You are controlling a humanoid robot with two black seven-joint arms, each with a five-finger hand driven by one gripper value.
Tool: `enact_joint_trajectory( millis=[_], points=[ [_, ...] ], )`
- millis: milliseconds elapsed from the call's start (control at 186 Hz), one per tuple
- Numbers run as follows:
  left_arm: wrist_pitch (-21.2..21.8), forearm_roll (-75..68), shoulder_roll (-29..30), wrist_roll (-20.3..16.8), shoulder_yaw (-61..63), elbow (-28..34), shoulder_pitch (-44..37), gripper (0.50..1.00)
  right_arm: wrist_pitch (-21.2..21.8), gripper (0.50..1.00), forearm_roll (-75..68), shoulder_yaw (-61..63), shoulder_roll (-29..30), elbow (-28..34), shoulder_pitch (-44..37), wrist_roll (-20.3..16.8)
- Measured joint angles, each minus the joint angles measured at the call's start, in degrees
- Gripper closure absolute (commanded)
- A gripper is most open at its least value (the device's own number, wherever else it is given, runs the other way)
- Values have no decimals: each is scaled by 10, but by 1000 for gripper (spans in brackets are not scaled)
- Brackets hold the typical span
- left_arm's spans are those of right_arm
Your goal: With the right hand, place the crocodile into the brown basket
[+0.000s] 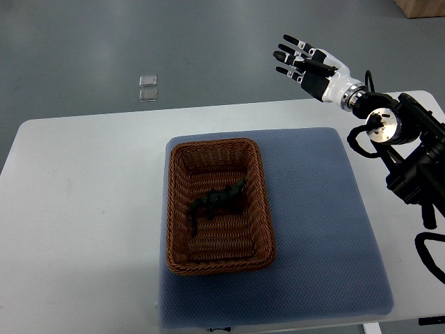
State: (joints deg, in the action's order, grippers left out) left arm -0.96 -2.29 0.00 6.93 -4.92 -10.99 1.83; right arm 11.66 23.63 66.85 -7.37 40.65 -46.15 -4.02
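A dark green toy crocodile [217, 202] lies inside the brown wicker basket [179, 209], stretched diagonally across its floor. The basket stands on a blue-grey mat in the middle of the white table. My right hand [295, 57] is raised beyond the table's far right edge, well away from the basket. Its fingers are spread and hold nothing. The right arm [389, 129] comes in from the right edge. The left arm does not show.
The blue-grey mat [320, 229] covers the table's centre and right. Bare white table [76, 209] lies to the left of the mat. Two small clear square objects [147, 88] sit on the grey floor beyond the table.
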Motion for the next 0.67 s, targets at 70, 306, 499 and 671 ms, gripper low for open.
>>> enact_joint_trajectory(
  millis=[70,306,499,671],
  points=[
    [1,0,0,0,0,1,0,500,3,589,-46,31,12,-35,1,14],
    [1,1,0,0,-1,2,0,500,28,572,-197,61,22,-58,32,56],
    [1,1,0,0,-2,2,0,500,34,570,-224,59,35,-56,47,108],
    [2,1,0,0,-2,2,0,500,67,570,-225,55,37,-53,55,111]
  ],
)
